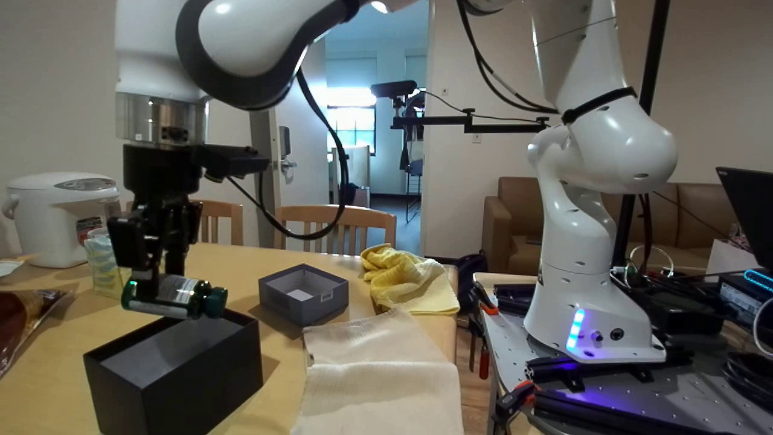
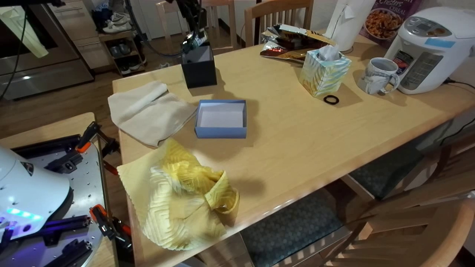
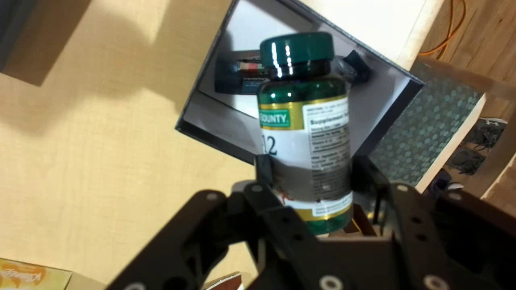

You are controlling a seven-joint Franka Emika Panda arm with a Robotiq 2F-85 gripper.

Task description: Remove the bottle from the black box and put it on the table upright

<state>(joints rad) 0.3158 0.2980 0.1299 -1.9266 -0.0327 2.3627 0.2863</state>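
Observation:
The bottle is green with a green cap and a white and gold label; it shows in the wrist view [image 3: 306, 117] and in both exterior views [image 1: 181, 295] [image 2: 195, 40]. My gripper [image 1: 160, 287] is shut on its lower body, also in the wrist view [image 3: 308, 177]. The bottle lies sideways, tilted slightly, above the open black box [image 1: 205, 374], its cap toward the robot base. The black box stands on the tan wooden table [image 2: 297, 129] near an edge, also in an exterior view [image 2: 200, 74]. Inside it, a small dark pack [image 3: 242, 76] shows, partly hidden by the bottle.
A shallow grey-blue box [image 2: 220, 132] stands beside the black box. A pale cloth [image 2: 152, 115] and a crumpled yellow cloth [image 2: 185, 204] lie near it. A tissue box [image 2: 324, 72], a mug [image 2: 378, 76], a water heater [image 2: 430, 52] and snack bags [image 2: 289, 44] stand farther along.

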